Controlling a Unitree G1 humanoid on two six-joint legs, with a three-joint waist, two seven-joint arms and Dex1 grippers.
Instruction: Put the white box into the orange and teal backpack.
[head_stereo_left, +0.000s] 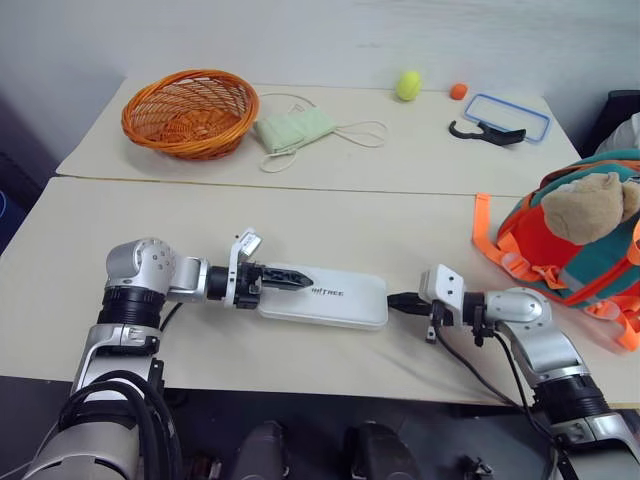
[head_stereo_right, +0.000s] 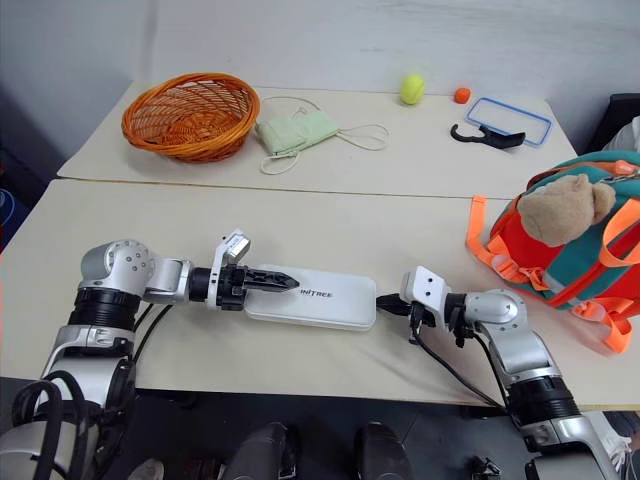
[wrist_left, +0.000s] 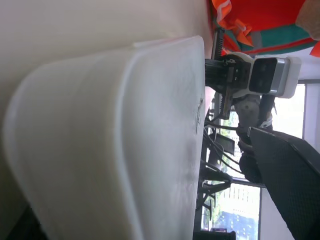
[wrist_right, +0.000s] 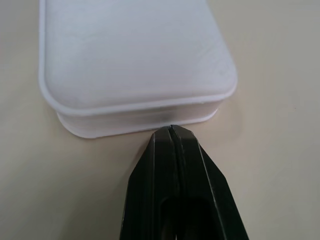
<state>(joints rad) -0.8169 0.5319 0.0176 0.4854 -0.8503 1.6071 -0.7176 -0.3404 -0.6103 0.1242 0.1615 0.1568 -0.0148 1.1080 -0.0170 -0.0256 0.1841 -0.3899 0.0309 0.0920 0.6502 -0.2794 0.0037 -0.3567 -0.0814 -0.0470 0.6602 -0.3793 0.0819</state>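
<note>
The box (head_stereo_left: 325, 297) lies flat on the near surface (head_stereo_left: 300, 225), its long axis running left to right between the two arms. The left end effector (head_stereo_left: 285, 278) is spread wide at the box's left end, one finger over the top; the left wrist view shows the box end close in between the fingers, not yet gripped. The right end effector (head_stereo_left: 400, 303) is clenched on nothing, its joined tips at the middle of the box's right end wall — touching or just short of it, which cannot be told. Both arms stand at the box; judged from this, a two-ended squeeze or a push from the right is being set up.

The backpack (head_stereo_left: 570, 245) sits at the right edge of the surface, beyond the right arm, bear facing up; whether it is open cannot be seen. The carry path runs right — the right arm itself and an orange strap (head_stereo_left: 483, 225) lie along it.

On the far surface, well apart: basket (head_stereo_left: 189, 112), pouch (head_stereo_left: 293, 130), ball (head_stereo_left: 407, 85), lid (head_stereo_left: 507, 116).
</note>
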